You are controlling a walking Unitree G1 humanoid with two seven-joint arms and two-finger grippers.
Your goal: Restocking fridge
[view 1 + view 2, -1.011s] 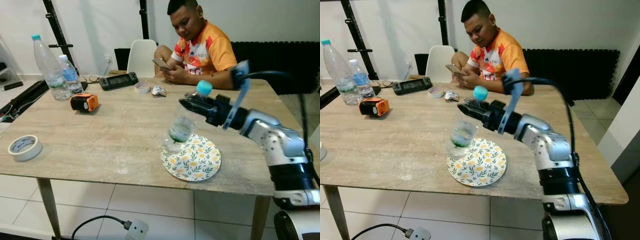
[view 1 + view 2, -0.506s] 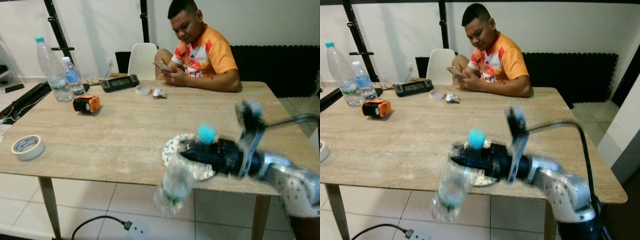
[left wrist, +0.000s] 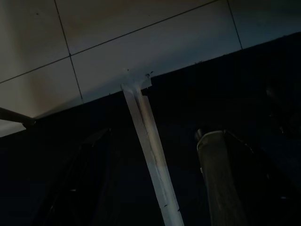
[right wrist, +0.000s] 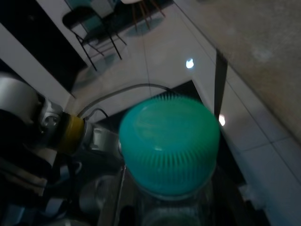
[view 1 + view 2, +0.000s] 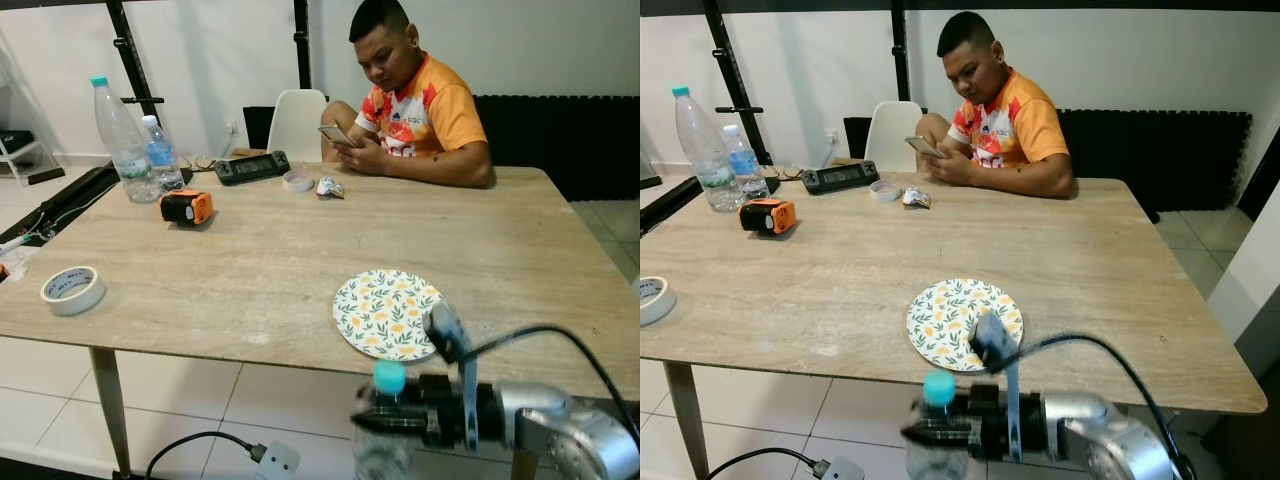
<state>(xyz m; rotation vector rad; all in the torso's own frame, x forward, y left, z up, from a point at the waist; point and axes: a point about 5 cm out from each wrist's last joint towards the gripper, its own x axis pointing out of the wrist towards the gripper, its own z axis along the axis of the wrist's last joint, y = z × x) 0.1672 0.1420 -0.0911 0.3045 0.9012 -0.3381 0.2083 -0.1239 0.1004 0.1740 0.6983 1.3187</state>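
Below the table edge (image 5: 250, 345), right end effector (image 5: 385, 418) grips a teal-capped bottle (image 5: 383, 440).

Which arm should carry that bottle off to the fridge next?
The right. Its pincer already grips the clear plastic bottle with the teal cap below the table's edge, while the left arm hangs idle.

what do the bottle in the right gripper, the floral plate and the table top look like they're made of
Bottle: likely clear thin plastic, see-through body, ribbed teal screw cap with a matte look.
Plate: printed leaf-and-fruit pattern, low sheen; could be melamine or ceramic, can't tell.
Table: pale wood-like grained surface, matte; may be wood-look laminate or real wood.
The right gripper holds the bottle below the table edge.
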